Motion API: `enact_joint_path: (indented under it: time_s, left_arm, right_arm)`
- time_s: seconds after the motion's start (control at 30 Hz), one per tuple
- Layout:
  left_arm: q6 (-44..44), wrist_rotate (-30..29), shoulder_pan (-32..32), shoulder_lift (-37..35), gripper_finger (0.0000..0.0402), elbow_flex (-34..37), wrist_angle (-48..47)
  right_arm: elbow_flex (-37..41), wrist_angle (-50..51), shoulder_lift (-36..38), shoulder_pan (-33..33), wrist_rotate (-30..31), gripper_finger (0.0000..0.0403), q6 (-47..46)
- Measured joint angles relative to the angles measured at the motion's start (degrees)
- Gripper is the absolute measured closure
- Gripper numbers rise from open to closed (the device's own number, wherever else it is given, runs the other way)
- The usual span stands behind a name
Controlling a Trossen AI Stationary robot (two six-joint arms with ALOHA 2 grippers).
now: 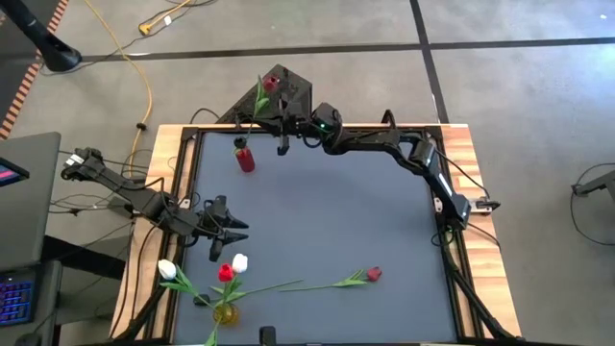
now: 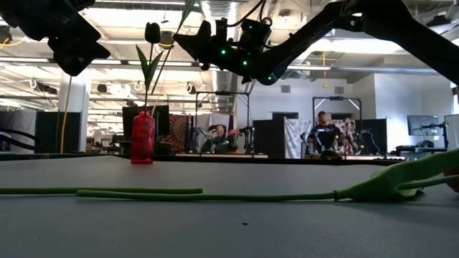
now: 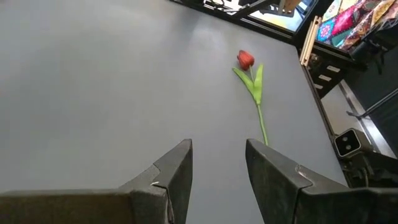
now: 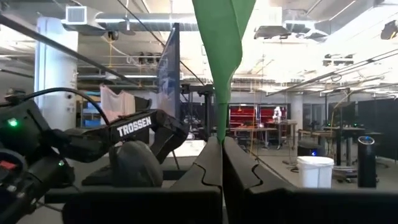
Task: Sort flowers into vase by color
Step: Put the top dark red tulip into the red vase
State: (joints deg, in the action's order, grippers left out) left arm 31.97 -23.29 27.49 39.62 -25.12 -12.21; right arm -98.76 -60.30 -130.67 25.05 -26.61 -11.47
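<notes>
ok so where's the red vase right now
In the high view the red vase stands near the table's far edge, left of centre, just below the right tool, which holds a red tulip above it.

— From overhead we look straight down on the whole table (image 1: 317, 211), with the red vase (image 1: 245, 159) toward eleven o'clock. And at table height?

— There we sit right at the surface, facing level across the table (image 2: 215, 229) into the room; the red vase (image 2: 143, 137) stands far off, so those two views share it.

— From the left wrist we look steeply down, close over the mat, at a red tulip (image 3: 247, 60) at one o'clock.

— The overhead view shares that red tulip (image 1: 372, 275). From the right wrist we face level into the room, a green leaf (image 4: 222, 37) very near at twelve.
</notes>
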Motion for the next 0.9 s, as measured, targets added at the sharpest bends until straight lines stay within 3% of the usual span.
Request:
enact_joint_path:
  time_s: [0.4,0.53,0.7,0.9]
  left_arm:
    - [0.5,-1.2,0.0,-1.1,0.0265,-1.7,-2.4]
    - [-2.6,-2.0,-1.9,-4.3,0.0265,-8.5,-11.5]
    - [-13.8,-8.0,-6.8,-7.1,0.0265,-20.1,-21.9]
    - [-29.3,-12.5,-16.0,-8.7,0.0265,-32.3,-24.7]
  right_arm:
    - [0.0,3.8,0.3,0.4,1.0,0.0383,1.9]
    - [0.0,7.1,2.0,2.1,-1.8,0.0383,0.9]
    - [0.0,9.5,2.4,3.6,-4.4,0.0383,-0.8]
    - [0.0,9.3,2.5,3.7,-5.7,0.0383,-2.0]
